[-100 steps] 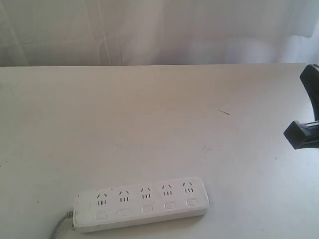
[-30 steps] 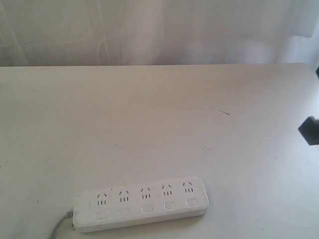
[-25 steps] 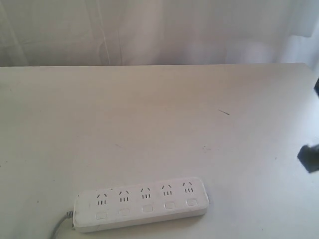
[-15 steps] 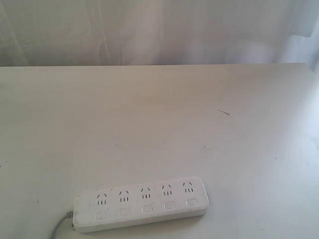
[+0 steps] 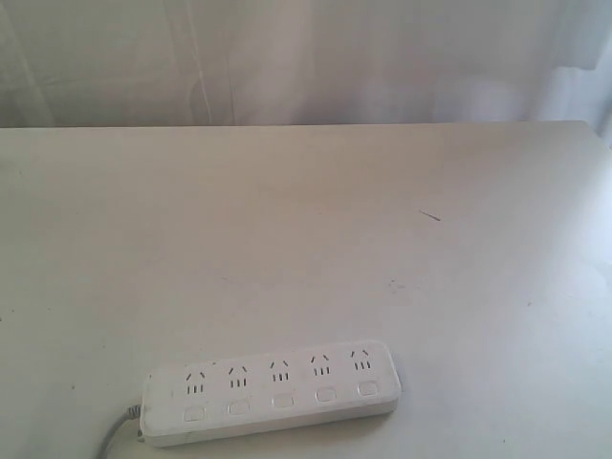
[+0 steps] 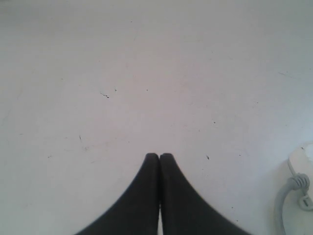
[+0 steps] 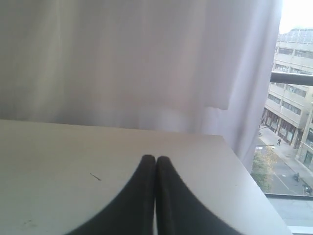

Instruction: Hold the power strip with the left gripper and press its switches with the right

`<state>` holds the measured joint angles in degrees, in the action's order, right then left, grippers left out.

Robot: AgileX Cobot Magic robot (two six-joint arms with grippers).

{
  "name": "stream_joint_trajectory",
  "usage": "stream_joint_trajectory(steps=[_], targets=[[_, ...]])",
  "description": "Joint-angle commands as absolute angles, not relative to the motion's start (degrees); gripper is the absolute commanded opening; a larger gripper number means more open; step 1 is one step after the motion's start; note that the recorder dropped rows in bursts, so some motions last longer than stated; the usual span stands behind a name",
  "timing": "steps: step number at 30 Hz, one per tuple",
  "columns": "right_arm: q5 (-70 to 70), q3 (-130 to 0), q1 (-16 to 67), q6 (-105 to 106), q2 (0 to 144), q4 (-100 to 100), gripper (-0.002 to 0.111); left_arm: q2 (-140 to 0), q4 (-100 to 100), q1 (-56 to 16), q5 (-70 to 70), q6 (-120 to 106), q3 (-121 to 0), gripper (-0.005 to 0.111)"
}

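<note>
The white power strip (image 5: 270, 391) lies flat near the table's front edge, left of centre, sockets up. Its switches (image 5: 282, 401) run in a row along its near side. A grey cord (image 5: 115, 432) leaves its left end. No arm appears in the exterior view. In the left wrist view my left gripper (image 6: 159, 155) is shut over bare table, with the strip's end (image 6: 302, 165) and cord (image 6: 288, 196) off to one side, apart from it. My right gripper (image 7: 155, 158) is shut too, empty, above the table and facing the curtain.
The white table (image 5: 306, 239) runs back to a pale curtain (image 5: 306, 57). A small dark fleck (image 5: 430, 215) lies right of centre. Past the table's right edge (image 7: 254, 191) there is a window with a street below.
The right gripper, seen at the right edge of the exterior view earlier, has slid out of that view. The power strip has not moved.
</note>
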<state>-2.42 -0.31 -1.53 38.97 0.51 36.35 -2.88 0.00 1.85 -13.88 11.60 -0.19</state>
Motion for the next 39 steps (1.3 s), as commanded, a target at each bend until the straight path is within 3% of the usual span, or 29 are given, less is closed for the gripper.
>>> stream_joint_trajectory(steps=[1,11,22,32,39], targets=[[-6.2,0.0,-2.3,40.7,0.0,35.5,0.000,-2.7,0.0,2.0,-14.2,11.7,0.0,0.000],[-23.1,0.0,-2.3,40.2,0.0,31.7,0.000,-2.7,0.0,2.0,-14.2,11.7,0.0,0.000],[-22.5,0.0,-2.3,32.7,0.0,30.8,0.000,-2.7,0.0,2.0,-14.2,11.7,0.0,0.000],[-20.1,0.0,-2.3,-15.8,0.0,-4.9,0.000,-2.7,0.0,2.0,-14.2,11.7,0.0,0.000],[-20.1,0.0,-2.3,-19.7,0.0,-10.6,0.000,-2.7,0.0,2.0,-14.2,11.7,0.0,0.000]])
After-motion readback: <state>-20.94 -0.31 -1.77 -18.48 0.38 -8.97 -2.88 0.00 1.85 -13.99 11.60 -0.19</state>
